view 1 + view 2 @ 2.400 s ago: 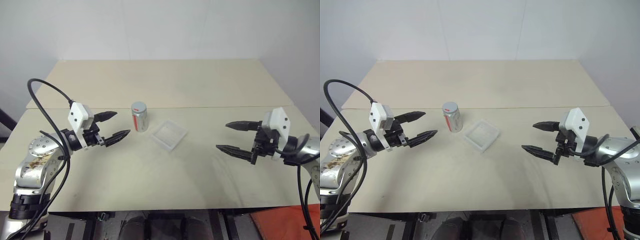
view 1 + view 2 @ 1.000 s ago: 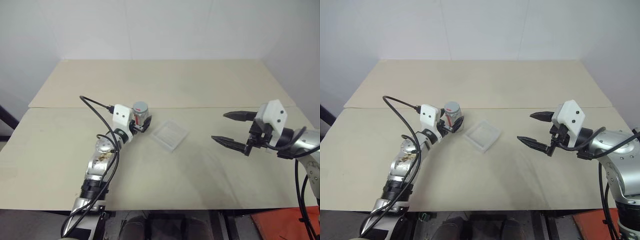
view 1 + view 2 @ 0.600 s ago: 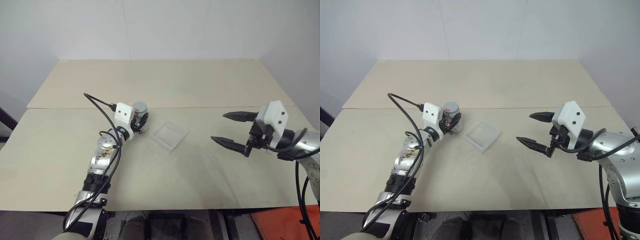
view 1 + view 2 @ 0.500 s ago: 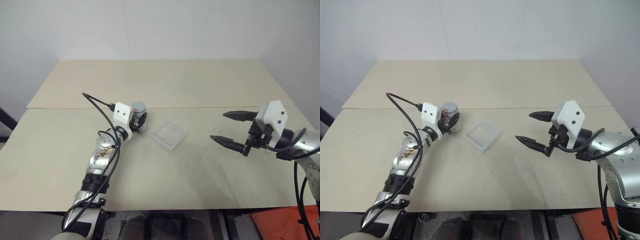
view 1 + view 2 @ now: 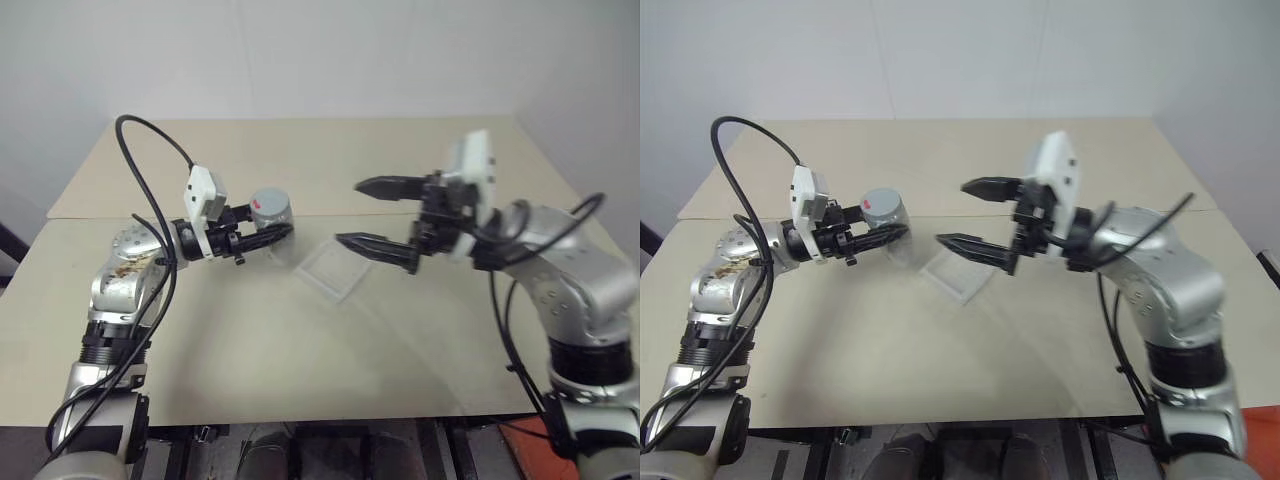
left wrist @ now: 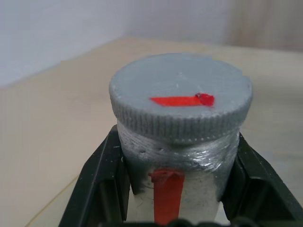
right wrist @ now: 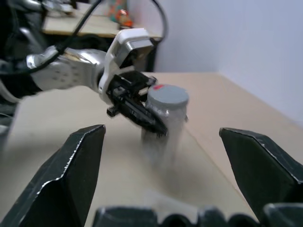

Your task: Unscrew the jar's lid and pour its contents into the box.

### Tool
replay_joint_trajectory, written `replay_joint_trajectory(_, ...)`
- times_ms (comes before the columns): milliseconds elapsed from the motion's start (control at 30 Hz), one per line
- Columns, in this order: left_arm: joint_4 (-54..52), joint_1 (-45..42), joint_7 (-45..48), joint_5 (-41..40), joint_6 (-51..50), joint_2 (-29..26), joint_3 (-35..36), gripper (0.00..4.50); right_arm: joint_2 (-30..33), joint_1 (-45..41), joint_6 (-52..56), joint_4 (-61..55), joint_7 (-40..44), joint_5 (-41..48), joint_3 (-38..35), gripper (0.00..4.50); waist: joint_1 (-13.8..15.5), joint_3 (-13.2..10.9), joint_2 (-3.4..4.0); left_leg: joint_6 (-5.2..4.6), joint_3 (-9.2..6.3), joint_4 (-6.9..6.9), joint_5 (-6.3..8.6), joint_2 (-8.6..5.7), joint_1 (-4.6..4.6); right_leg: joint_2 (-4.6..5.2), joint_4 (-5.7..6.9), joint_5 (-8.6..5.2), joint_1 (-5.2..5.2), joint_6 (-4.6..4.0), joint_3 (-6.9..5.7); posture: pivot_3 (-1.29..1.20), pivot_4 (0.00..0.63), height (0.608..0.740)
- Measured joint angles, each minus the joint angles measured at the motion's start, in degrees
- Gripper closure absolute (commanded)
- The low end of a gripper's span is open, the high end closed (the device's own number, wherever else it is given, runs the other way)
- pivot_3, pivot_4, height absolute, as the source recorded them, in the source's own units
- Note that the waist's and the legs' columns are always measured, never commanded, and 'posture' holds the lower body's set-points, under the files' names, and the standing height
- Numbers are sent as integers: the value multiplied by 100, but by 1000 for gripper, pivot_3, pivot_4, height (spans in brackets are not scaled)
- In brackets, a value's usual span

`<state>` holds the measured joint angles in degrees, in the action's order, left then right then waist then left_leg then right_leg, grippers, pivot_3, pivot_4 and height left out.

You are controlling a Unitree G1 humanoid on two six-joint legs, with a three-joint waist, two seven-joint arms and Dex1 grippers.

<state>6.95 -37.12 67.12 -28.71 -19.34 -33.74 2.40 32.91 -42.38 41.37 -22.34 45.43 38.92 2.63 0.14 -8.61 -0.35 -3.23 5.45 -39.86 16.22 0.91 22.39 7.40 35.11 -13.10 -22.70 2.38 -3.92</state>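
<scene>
The jar (image 5: 271,209) is a small silvery-grey cylinder with a red mark, held up off the table. My left gripper (image 5: 283,233) is shut on its body, and in the left wrist view the black fingers (image 6: 101,185) clamp both sides of the jar (image 6: 189,163) under the grey ribbed lid (image 6: 181,102), which is on and carries a red strip. My right gripper (image 5: 350,213) is open and points left at the jar, a short gap away; its wrist view shows the jar (image 7: 166,116) ahead between the spread fingers (image 7: 78,165). The clear box (image 5: 335,271) lies on the table below the right gripper.
The beige table (image 5: 300,380) is two tops joined, with a seam (image 5: 120,213) running across behind the box. A white wall stands behind the far edge. The black cable (image 5: 140,140) of the left arm loops above the table's left side.
My left gripper has shut on the jar and lifted it off the table, turning to point right. My right arm has swung left and up, its open gripper now close to the jar.
</scene>
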Motion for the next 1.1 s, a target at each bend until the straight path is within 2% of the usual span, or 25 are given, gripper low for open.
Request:
replay_joint_trajectory(100, 19, -170, 510, -60, 87, 31, -168, 2430, -334, -467, 263, 224, -240, -146, 402, 0, 21, 0, 0, 0, 0, 0, 0, -9, 5, 0, 0, 0, -3, 0, -2, 0, 150, 740)
replay_joint_trajectory(267, 181, -385, 790, -32, 287, 264, -372, 2430, -591, -810, 543, 617, -532, -448, 738, 0, 17, 1, 1, 2, 5, -2, -3, -10, 35, -2, 10, 0, -40, 0, -2, 0, 150, 740)
replay_joint_trajectory(500, 312, -435, 827, 52, 416, 438, -424, 2430, -778, -864, 774, 791, -643, -510, 786, 0, -72, 1, 1, 5, 4, -2, -4, -7, 46, -6, 10, 0, -50, 0, -3, 0, 150, 740)
replay_joint_trajectory(600, 312, -450, 820, 78, 418, 443, -436, 2430, -797, -865, 806, 789, -641, -500, 787, 584, -86, 1, 1, 5, 3, -2, -5, -6, 45, -7, 11, 0, -50, 0, -3, 0, 150, 740)
replay_joint_trajectory(700, 313, -452, 809, 86, 418, 439, -416, 2430, -821, -864, 816, 765, -560, -449, 806, 1552, -90, 1, 1, 5, 2, -2, -5, -5, 45, -7, 11, 0, -50, 0, -3, 0, 150, 740)
replay_joint_trajectory(733, 313, -452, 822, 85, 418, 432, -415, 2430, -820, -864, 816, 765, -547, -450, 807, 1716, -89, 1, 1, 5, 2, -2, -5, -6, 46, -7, 11, 0, -50, 0, -3, 0, 150, 740)
replay_joint_trajectory(800, 313, -454, 862, 85, 418, 419, -416, 2430, -819, -863, 804, 775, -490, -453, 807, 1720, -86, 1, 1, 5, 1, -2, -5, -6, 46, -7, 10, 0, -50, 0, -3, 0, 150, 740)
replay_joint_trajectory(933, 325, -556, 1333, 21, 432, 327, -442, 2430, -736, -855, 368, 1018, 273, -400, 804, 1720, -88, 1, 1, 5, 2, -2, -5, -7, 46, -7, 10, 0, -50, 0, -3, 0, 150, 740)
replay_joint_trajectory(1000, 333, -698, 1922, -99, 434, 275, -559, 2430, -667, -864, -251, 1468, 1436, -298, 803, 1720, -83, 1, 1, 5, 2, -3, -5, -8, 46, -8, 8, 0, -48, 1, -3, 0, 150, 740)
replay_joint_trajectory(1100, 299, -830, 2339, -264, 428, 273, -774, 2430, -650, -1046, -913, 2159, 2744, -279, 854, 1720, -93, 1, 1, 4, 2, -4, -4, -7, 45, -8, 7, 0, -48, 0, 0, 0, 150, 740)
